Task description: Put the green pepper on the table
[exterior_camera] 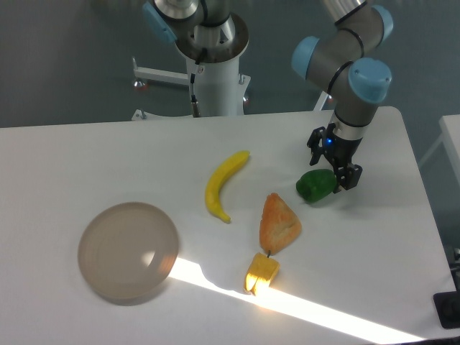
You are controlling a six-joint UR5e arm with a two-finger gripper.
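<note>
The green pepper [315, 185] is small, glossy and dark green. It lies on the white table [108, 151] at the right, just right of the orange wedge-shaped item [279, 223]. My gripper [333, 171] points down right above the pepper's right end. Its two black fingers stand apart, one finger [351, 177] beside the pepper's right end. The jaws look open and the pepper appears to rest on the tabletop. Whether a finger touches the pepper I cannot tell.
A yellow banana [221, 184] lies mid-table. A small yellow pepper piece [261, 272] sits below the orange wedge. A round translucent brownish-grey plate [128, 251] is at the front left. The arm's base column [214, 65] stands behind the table. A sunlit strip crosses the front.
</note>
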